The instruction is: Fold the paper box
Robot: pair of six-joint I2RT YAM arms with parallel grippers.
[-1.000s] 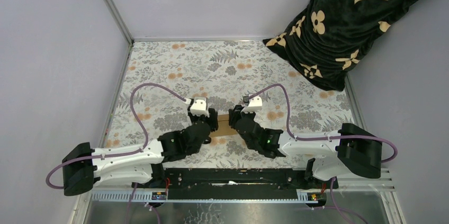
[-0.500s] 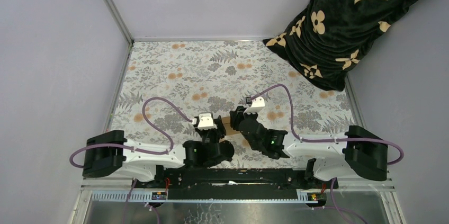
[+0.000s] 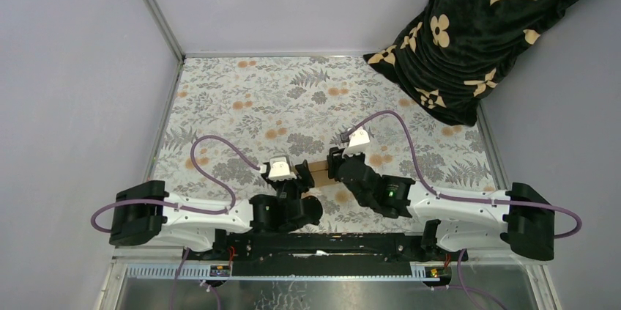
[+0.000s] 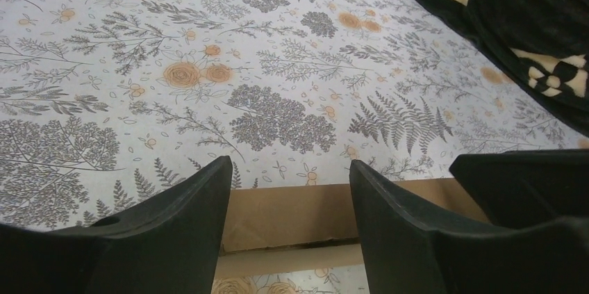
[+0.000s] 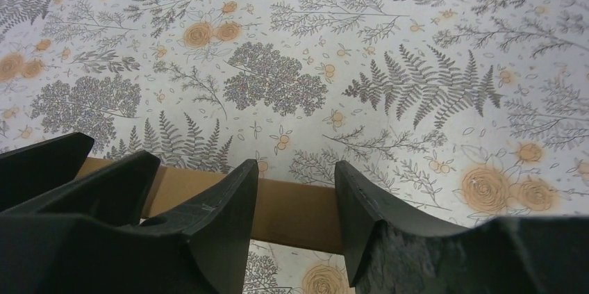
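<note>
The paper box (image 3: 318,174) is a small flat brown cardboard piece held up above the floral mat between my two grippers, mostly hidden by them in the top view. In the left wrist view the box (image 4: 292,214) is held up off the mat with a seam along its near side, and my left gripper (image 4: 290,181) is open, its fingers at the box. In the right wrist view the box (image 5: 295,205) shows between the fingers of my open right gripper (image 5: 297,172), which also is at the box. The left gripper's fingers (image 5: 104,183) show at the left of that view.
A black blanket with tan flower patterns (image 3: 491,24) is heaped at the back right corner and shows in the left wrist view (image 4: 528,23). The floral mat (image 3: 293,97) is bounded by grey walls and a metal rail (image 3: 329,240) at the near edge.
The left arm has pulled back a little, its gripper moving slightly nearer. The right arm has shifted a little to the right.
</note>
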